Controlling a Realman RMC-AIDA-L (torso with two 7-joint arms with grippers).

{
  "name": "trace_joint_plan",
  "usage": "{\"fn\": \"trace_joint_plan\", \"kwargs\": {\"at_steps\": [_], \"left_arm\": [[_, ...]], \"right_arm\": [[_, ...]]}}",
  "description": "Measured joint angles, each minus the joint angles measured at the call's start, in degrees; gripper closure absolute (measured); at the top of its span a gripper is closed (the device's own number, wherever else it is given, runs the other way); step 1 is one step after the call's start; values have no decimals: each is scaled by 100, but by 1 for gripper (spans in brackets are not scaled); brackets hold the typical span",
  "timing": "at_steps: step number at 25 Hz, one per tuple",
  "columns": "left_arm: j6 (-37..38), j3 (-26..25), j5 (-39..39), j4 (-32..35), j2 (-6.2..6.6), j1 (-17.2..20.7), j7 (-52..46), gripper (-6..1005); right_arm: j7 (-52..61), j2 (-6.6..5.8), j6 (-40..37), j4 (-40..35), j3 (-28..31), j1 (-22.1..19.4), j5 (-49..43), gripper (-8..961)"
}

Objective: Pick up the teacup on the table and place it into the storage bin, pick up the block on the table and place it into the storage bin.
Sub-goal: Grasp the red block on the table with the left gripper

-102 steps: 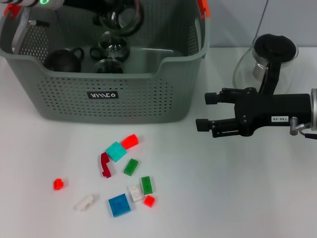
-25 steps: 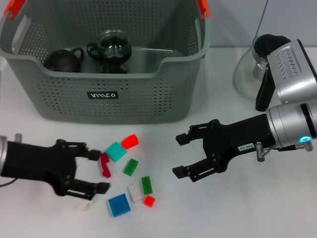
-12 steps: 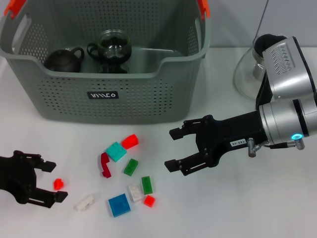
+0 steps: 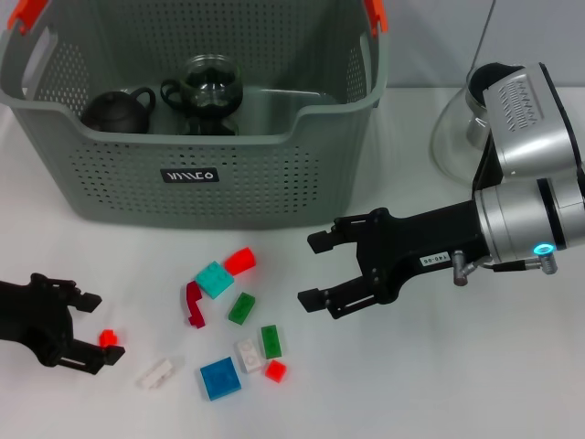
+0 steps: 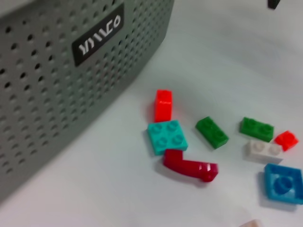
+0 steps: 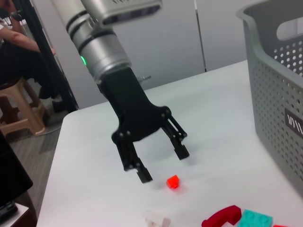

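**Both pincers low over the scattered blocks; cups in the bin**

Left pincer [image 4: 90, 330] sits at the near left of the white desk [image 4: 439, 384], jaws spread wide; a small red block [image 4: 109, 337] lies in the gap at its fingertips; whether a finger touches it, cannot tell. Right wrist view shows the same pincer [image 6: 162, 164] from the front, the red block [image 6: 173, 182] on the desk just beside its tips.

Right pincer [image 4: 320, 270] reaches in from the right, jaws wide apart, holding nothing; it hangs just right of the block cluster.

Cluster on the desk in front of the storage bin [image 4: 201, 174]: teal plate [image 4: 214, 279], red brick [image 4: 239, 261], dark red curved piece [image 4: 193, 305], two green bricks [image 4: 241, 307], blue plate [image 4: 220, 377], white pieces [image 4: 156, 372].

Inside the bin: a dark teapot [image 4: 117, 110] at the left, a glass teacup [image 4: 207, 91] beside it; black label [image 4: 189, 175] on the front wall; orange clip [image 4: 373, 14] at the right handle.

Glass pitcher [image 4: 462, 123] stands on the desk to the right of the bin, behind the right arm.
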Motion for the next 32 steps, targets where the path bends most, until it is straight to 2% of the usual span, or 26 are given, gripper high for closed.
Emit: {"fn": "trace_joint_plan", "kwargs": {"at_steps": [7,14,32], "left_arm": [[-404,16,78,-406,29,-104,-30,139],[-462,37,83,-525,39,-105,48,138],[-698,-67,94,-666,26,-14,139,221]], "right_arm": [[-17,2,100,38,0,12,39,37],[-24,2,132,57,0,23,40,36],[-40,1,126,8,-44,71,119,37]]}}
